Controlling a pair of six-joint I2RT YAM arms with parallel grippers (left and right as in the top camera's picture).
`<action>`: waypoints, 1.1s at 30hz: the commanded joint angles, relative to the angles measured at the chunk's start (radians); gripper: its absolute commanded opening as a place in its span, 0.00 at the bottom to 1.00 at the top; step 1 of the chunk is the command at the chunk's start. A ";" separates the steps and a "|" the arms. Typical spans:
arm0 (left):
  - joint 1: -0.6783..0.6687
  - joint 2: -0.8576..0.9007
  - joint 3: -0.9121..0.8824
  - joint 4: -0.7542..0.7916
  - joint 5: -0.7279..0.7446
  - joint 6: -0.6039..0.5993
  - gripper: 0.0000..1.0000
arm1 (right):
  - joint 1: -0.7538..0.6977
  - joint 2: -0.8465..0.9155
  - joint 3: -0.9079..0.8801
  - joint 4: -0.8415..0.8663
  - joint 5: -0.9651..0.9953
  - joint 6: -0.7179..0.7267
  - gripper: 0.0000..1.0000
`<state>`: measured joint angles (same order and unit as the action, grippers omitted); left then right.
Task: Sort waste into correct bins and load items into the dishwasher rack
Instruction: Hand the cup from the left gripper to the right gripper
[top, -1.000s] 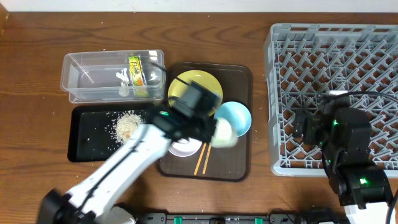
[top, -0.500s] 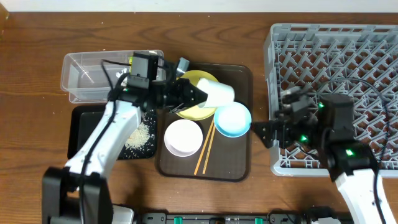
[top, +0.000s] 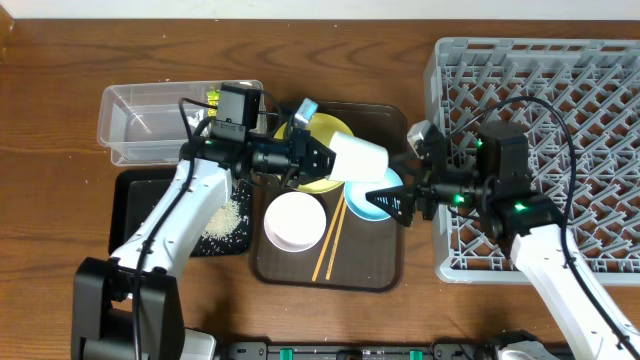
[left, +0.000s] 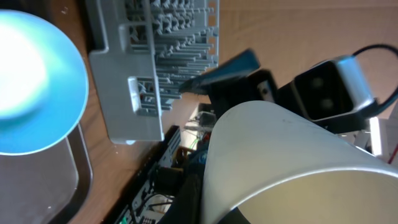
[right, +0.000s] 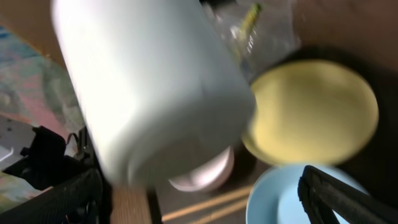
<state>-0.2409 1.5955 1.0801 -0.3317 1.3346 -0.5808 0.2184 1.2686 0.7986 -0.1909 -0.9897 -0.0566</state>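
Note:
My left gripper (top: 322, 157) is shut on the rim of the small white cup (top: 358, 158), holding it on its side above the yellow plate (top: 318, 184). In the left wrist view the cup (left: 280, 155) fills the lower right. My right gripper (top: 396, 196) stands open just right of the cup, over the light blue bowl (top: 368, 203). From the right wrist, the cup (right: 155, 81) is close ahead of the wide-apart fingers (right: 348, 199). The white bowl (top: 295, 221) and chopsticks (top: 328, 245) lie on the brown tray (top: 380, 270). The grey rack (top: 560, 90) is at the right.
At the back left is the clear tub (top: 150, 125), holding a green-yellow wrapper (top: 213, 98). In front of it, the black tray (top: 140, 230) holds loose rice (top: 226, 222). The left arm reaches across both. The right arm's cable loops over the rack.
The left gripper carried the cup up from the tray and toward the back. The right gripper swung left off the rack to meet it, staying open.

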 joint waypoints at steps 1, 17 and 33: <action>-0.023 -0.003 0.015 0.005 0.038 -0.008 0.06 | 0.018 0.004 0.014 0.073 -0.114 -0.011 0.99; -0.033 -0.003 0.015 0.005 0.070 -0.009 0.06 | 0.018 0.004 0.014 0.188 -0.201 -0.005 0.82; -0.033 -0.003 0.015 0.004 0.072 -0.029 0.06 | 0.018 0.004 0.014 0.218 -0.200 -0.005 0.62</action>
<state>-0.2741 1.5955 1.0801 -0.3317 1.4055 -0.5991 0.2325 1.2709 0.7994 0.0204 -1.1526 -0.0563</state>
